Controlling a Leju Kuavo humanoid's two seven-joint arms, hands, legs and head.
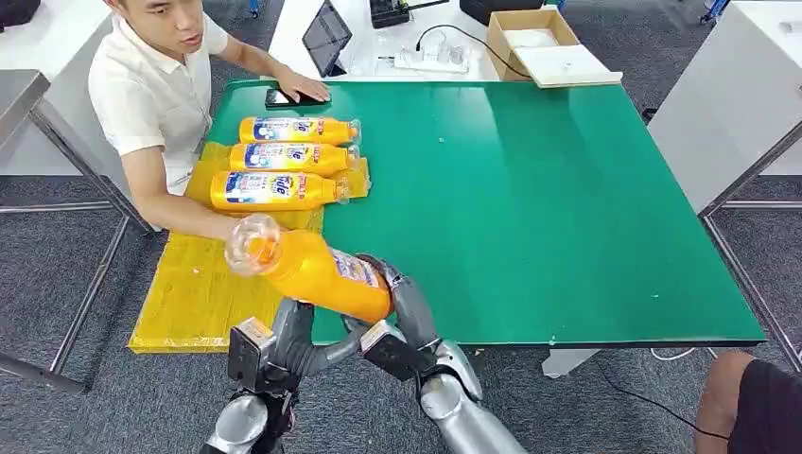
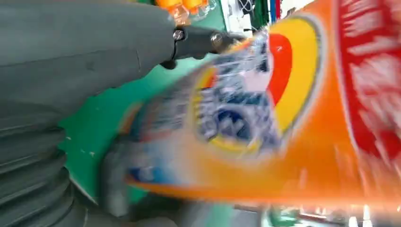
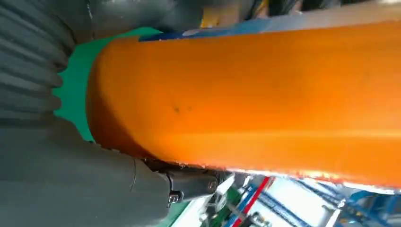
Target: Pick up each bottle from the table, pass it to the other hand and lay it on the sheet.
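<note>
So the orange bottle is up in the air over the near left edge of the green surface, long axis slanting, clear cap end pointing left and far, base toward the robot. Right hand fingers wrap its base; left hand sits under it, can't tell if it's grasping. Three bottles lie on the yellow sheet, caps right. A person's arm rests just beyond.

We see an office or lab room: grey carpet floor, white desks with a tablet, a green table.
</note>
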